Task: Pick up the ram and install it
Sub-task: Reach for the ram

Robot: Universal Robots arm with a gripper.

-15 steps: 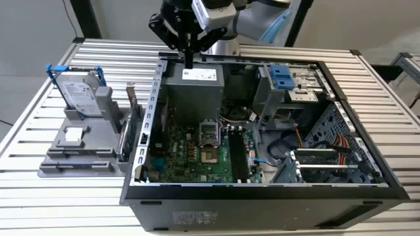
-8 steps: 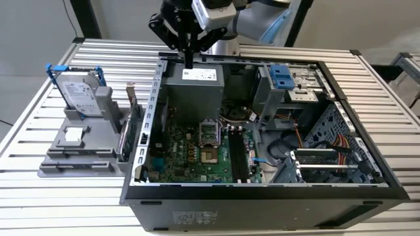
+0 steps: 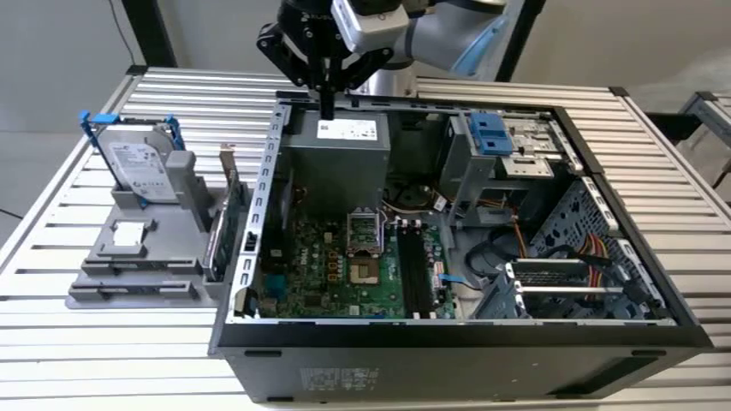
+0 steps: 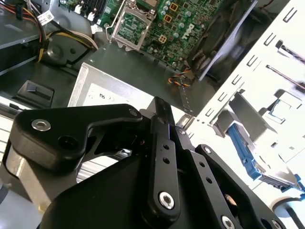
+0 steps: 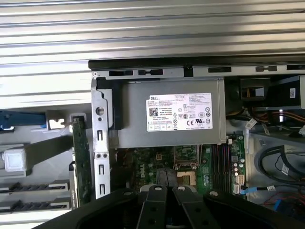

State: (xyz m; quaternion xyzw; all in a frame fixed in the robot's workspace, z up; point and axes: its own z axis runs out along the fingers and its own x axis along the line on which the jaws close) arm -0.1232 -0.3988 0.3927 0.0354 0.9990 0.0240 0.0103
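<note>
My gripper hangs above the back rim of the open computer case, just over the grey power supply. Its black fingers are pressed together with nothing between them, as both wrist views confirm. A dark greenish expansion card stands on edge in the grey holder outside the case's wall on the exterior view's left, well away from the gripper. The black memory slots lie on the green motherboard inside the case.
A silver hard drive in a blue frame stands at the holder's far end. The green expansion card with a metal bracket stands beside the case wall. Drive cages and cables fill the case's side at the exterior view's right.
</note>
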